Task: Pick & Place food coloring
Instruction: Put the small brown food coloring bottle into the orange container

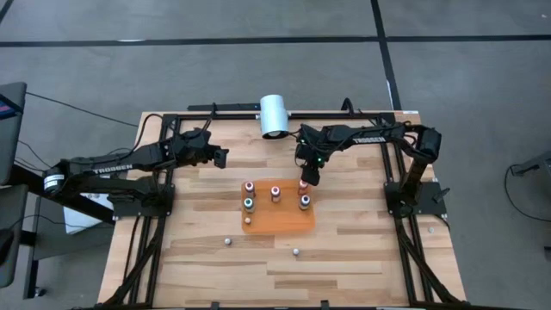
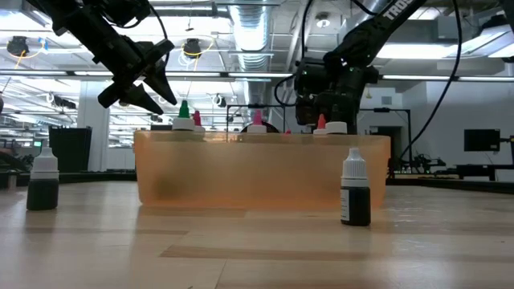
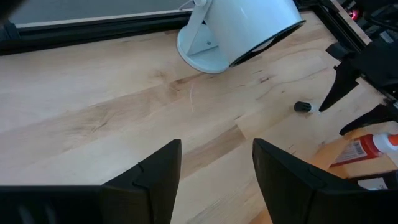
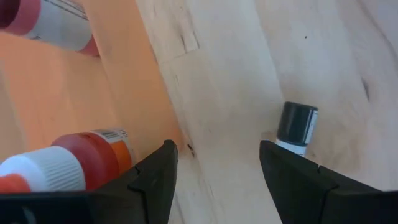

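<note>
Nearest on the pale wooden table [image 1: 344,258], two small dark-filled, white-capped bottles [image 1: 295,252] stand loose before the flat translucent orange tray [image 1: 288,220]. Five colour-topped food coloring bottles [image 1: 275,194] and a small white-capped one stand in the tray. The right gripper [image 1: 312,179] hovers fingers spread, perhaps just above the tray's far right corner. The left gripper [image 1: 222,157] hangs parted, empty, beyond.

Overhead, table-level, two wrist close-ups

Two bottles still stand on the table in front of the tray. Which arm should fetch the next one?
Probably the right. Its gripper hangs open at the tray edge, nearer the loose bottle than the left gripper, which waits farther back.
</note>
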